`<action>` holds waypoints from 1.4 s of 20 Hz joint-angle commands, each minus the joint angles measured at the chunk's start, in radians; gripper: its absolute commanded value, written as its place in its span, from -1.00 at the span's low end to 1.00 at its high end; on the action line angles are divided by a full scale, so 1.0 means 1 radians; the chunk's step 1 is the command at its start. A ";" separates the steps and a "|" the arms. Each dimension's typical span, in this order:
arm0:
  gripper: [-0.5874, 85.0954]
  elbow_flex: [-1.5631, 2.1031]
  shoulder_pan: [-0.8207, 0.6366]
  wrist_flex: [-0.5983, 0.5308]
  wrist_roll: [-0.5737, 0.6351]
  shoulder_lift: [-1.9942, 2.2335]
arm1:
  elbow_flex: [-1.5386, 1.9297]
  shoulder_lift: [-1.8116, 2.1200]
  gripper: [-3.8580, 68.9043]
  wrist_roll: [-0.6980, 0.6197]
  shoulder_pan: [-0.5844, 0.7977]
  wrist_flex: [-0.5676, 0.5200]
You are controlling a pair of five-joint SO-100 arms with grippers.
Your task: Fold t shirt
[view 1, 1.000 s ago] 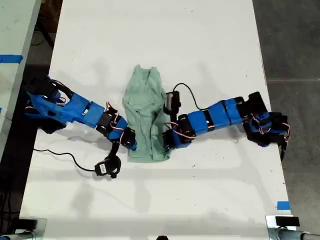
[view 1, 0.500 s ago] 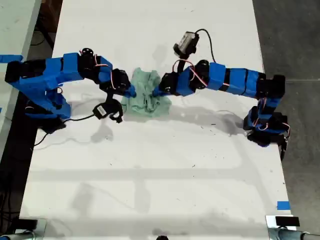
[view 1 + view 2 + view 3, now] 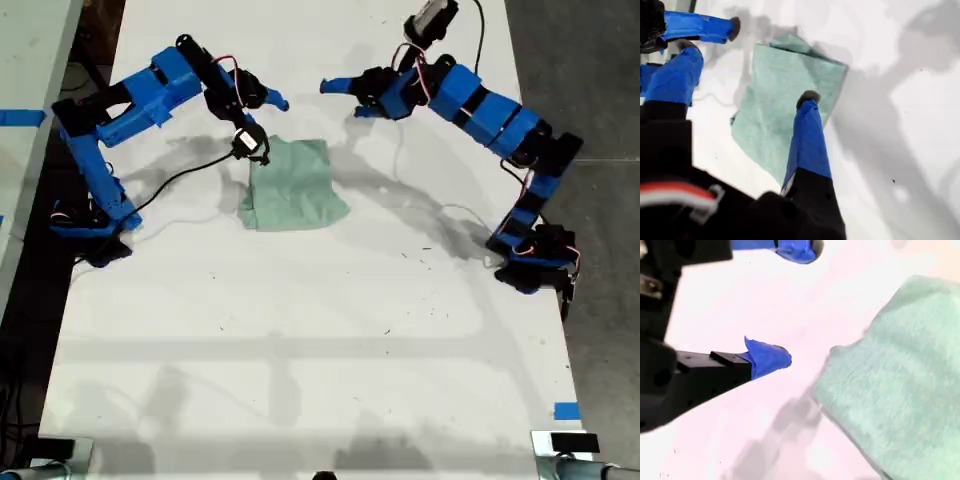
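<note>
The pale mint-green t shirt (image 3: 292, 185) lies folded into a compact, roughly square pad on the white table (image 3: 300, 340), left of centre at the back in the exterior view. My first gripper (image 3: 342, 98), on the arm at the exterior view's right, hangs open above the table just behind the shirt, holding nothing. Its wrist view looks down past its fingers (image 3: 807, 135) onto the t shirt (image 3: 770, 105). My second gripper (image 3: 272, 100), on the arm at the exterior view's left, is also open and empty (image 3: 800, 302), with the t shirt's edge (image 3: 895, 375) close beside it.
The second arm's wrist camera (image 3: 248, 145) and its black cable (image 3: 185, 178) hang at the shirt's corner. Both arm bases (image 3: 85, 215) (image 3: 530, 265) stand at the table's sides. A blue tape mark (image 3: 566, 410) sits near the front corner at the exterior view's right. Dark floor borders the table.
Both grippers carried the shirt's near half up over its far half, then let go and rose behind it. The shirt now lies flat and folded; both arms stand raised.
</note>
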 commanded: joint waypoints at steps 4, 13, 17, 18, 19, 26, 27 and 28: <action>-0.99 -0.114 -0.015 0.140 -0.021 0.190 | 0.014 0.166 -0.88 -0.023 -0.011 0.215; -0.99 0.621 0.535 -0.055 -0.219 1.167 | 0.652 1.081 -0.88 0.267 -0.497 0.371; -0.99 1.212 0.680 -0.330 -0.282 1.516 | 1.104 1.236 -0.88 0.374 -0.649 0.143; -0.99 1.339 0.693 -0.394 -0.282 1.603 | 1.213 1.275 -0.88 0.390 -0.661 0.078; -0.99 1.468 0.698 -0.445 -0.282 1.706 | 1.333 1.342 -0.88 0.396 -0.664 0.015; -0.99 1.956 0.764 -0.410 -0.342 2.135 | 2.023 1.994 -0.85 0.314 -0.586 0.002; -0.99 1.956 0.761 -0.405 -0.328 2.135 | 2.025 1.994 -0.85 0.364 -0.581 0.069; -0.99 1.950 0.759 -0.394 -0.325 2.135 | 2.019 1.994 -0.85 0.367 -0.578 0.071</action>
